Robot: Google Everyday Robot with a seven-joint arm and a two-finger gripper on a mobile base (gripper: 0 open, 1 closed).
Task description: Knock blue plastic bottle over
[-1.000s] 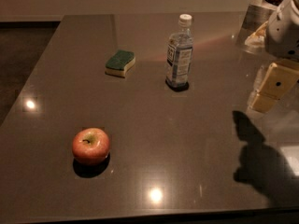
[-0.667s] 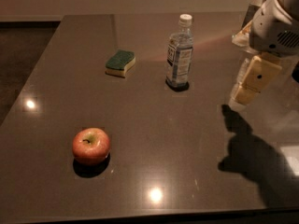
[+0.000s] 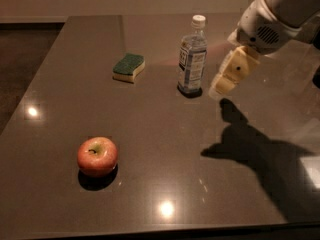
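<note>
- Dark glossy desk carries a red apple near the front and a green sponge farther back.
- blue plastic bottle stands upright, right of the green sponge.
- gripper hangs just right of the bottle, apart from it; the jaws are apart.

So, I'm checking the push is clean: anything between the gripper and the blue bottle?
Nothing visible. The gripper hangs beside the upright blue plastic bottle, only table surface between; sponge and apple lie on the bottle's other side.
</note>
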